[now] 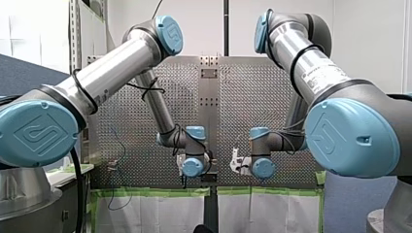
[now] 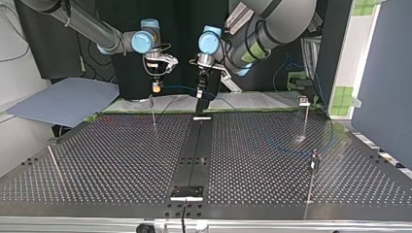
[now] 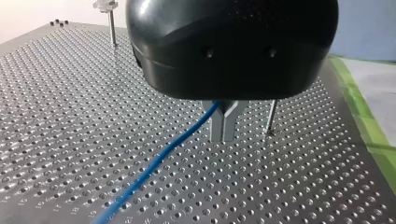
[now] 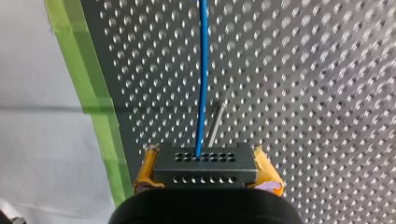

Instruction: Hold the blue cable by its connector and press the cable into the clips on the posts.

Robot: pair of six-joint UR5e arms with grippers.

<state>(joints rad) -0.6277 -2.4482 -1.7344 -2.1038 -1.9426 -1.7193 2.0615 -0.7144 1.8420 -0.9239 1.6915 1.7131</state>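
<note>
Together, my right gripper is clamping the black perforated connector, my left gripper pinching the thin blue cable. They are stretching it close by the slim metal post, apparently for clipping.

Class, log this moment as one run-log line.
right gripper: shut on connector | left gripper: shut on blue cable | both above table

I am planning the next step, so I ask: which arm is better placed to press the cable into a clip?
Probably left. My left gripper pinches the blue cable right beside a post, while my right gripper is busy holding the connector.
</note>
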